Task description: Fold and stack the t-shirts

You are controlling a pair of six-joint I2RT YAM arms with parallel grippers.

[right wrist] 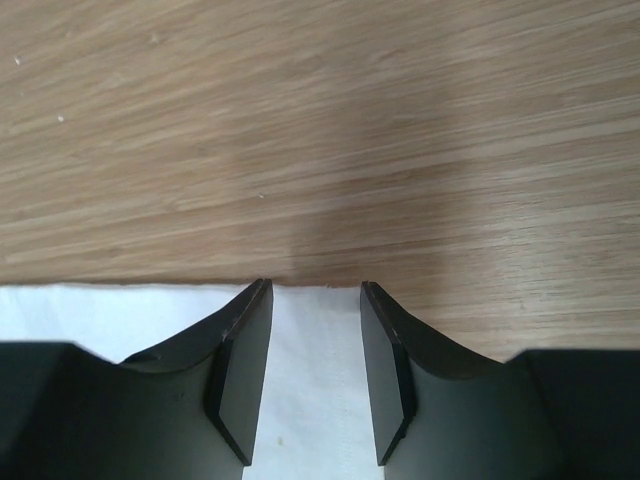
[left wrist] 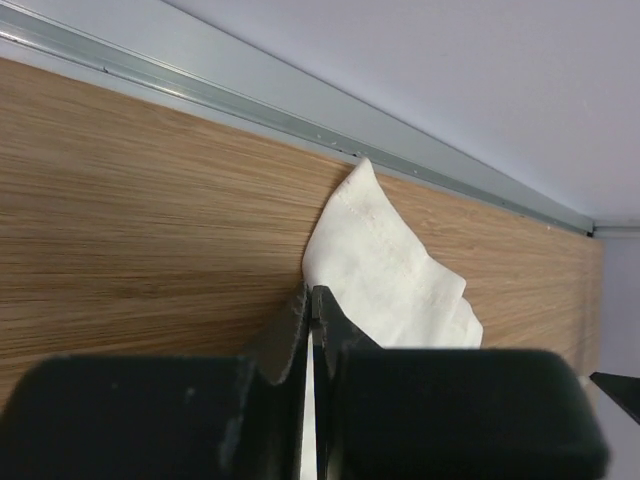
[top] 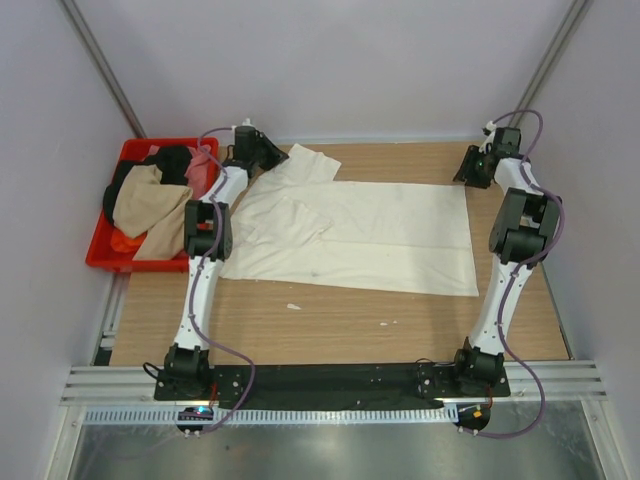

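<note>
With left end effector [left wrist: 312,300] pinching cream t-shirt [top: 380,225], right end effector [right wrist: 315,300] spread at its edge: soft, floppy, grab corners.

The spread t-shirt [top: 380,235] is lying mid-table [top: 330,325]. The crate [top: 105,262], holding heaped t-shirts [top: 145,205], is sitting left of it. The left tool [left wrist: 310,300] and right tool [right wrist: 315,290] are sitting at its far corners.

Left arm [top: 205,232] hiding part of the cream shirt [top: 380,232], crate [top: 100,260] pile [top: 140,202] overlapping itself, white specks [top: 293,306] being too small to identify.
</note>
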